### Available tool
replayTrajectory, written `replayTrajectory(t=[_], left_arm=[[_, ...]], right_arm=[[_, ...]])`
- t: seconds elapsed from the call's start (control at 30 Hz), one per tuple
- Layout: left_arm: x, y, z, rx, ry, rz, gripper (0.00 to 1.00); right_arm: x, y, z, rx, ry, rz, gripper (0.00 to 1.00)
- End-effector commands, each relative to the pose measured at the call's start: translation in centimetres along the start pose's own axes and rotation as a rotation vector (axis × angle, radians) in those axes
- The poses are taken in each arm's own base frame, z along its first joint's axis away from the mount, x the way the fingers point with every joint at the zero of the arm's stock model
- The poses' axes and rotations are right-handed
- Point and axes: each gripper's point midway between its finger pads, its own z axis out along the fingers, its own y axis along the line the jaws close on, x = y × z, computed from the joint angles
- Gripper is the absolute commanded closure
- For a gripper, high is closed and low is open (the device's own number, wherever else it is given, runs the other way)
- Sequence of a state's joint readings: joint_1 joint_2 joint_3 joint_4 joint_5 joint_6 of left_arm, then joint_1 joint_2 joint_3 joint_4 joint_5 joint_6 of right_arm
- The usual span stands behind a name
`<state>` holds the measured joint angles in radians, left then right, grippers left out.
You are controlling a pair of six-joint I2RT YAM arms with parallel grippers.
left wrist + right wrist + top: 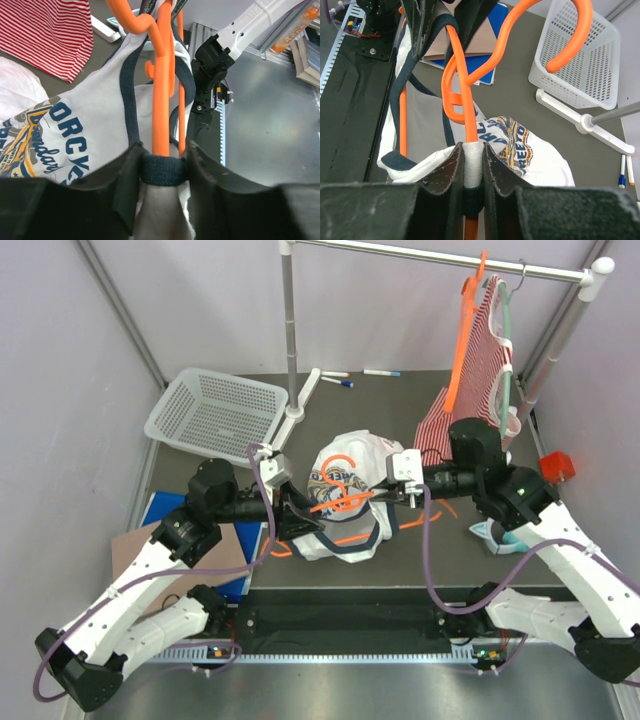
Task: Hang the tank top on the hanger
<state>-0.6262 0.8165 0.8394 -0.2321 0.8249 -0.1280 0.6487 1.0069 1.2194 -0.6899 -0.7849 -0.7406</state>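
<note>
The white tank top (pixel 352 462) with navy trim lies bunched at the table's middle, held up at its near side. The orange hanger (pixel 343 503) is threaded through its straps between both grippers. My left gripper (pixel 300 517) is closing on a navy-trimmed strap; in the left wrist view the gripper's fingers stand either side of the strap of the tank top (pixel 75 130) and the hanger's arm (pixel 161 90). My right gripper (pixel 386 496) is shut on the other strap; in the right wrist view the gripper (pixel 472 150) pinches the tank top's (pixel 530 150) white strap around the hanger's arm (pixel 464 100).
A second orange hanger (pixel 463 340) and a pale green hanger (pixel 507 350) with a red-and-white striped top (pixel 482 370) hang on the rail at back right. A white basket (pixel 215 410), markers (pixel 336 378), a blue book (pixel 165 512) and a red block (pixel 557 465) are around.
</note>
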Motion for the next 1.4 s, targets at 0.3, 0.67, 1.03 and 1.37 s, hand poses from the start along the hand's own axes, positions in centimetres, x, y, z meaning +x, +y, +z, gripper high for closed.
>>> replayTrajectory(t=[0.3,0.67,1.03,1.37], left_arm=[[-0.5,-0.2,-0.1,0.011,-0.027,0.056,1.00],[-0.9,4.0,-0.5,-0.224,-0.047,0.046,1.00],[-1.8,12.4,-4.1,-0.746,-0.098,0.015,1.00],[-5.0,17.8,-3.2,-0.929,-0.035,0.047,1.00]], right_arm=[[-3.0,-2.8,-1.0,0.093,-0.077,-0.069,0.98],[-1.8,-5.0,-0.8,0.224,-0.067,0.011,0.21],[-0.8,-8.7,-4.8,0.667,-0.155,0.198,0.05],[1.8,-5.7,-6.8,0.798,-0.276,0.312,0.04]])
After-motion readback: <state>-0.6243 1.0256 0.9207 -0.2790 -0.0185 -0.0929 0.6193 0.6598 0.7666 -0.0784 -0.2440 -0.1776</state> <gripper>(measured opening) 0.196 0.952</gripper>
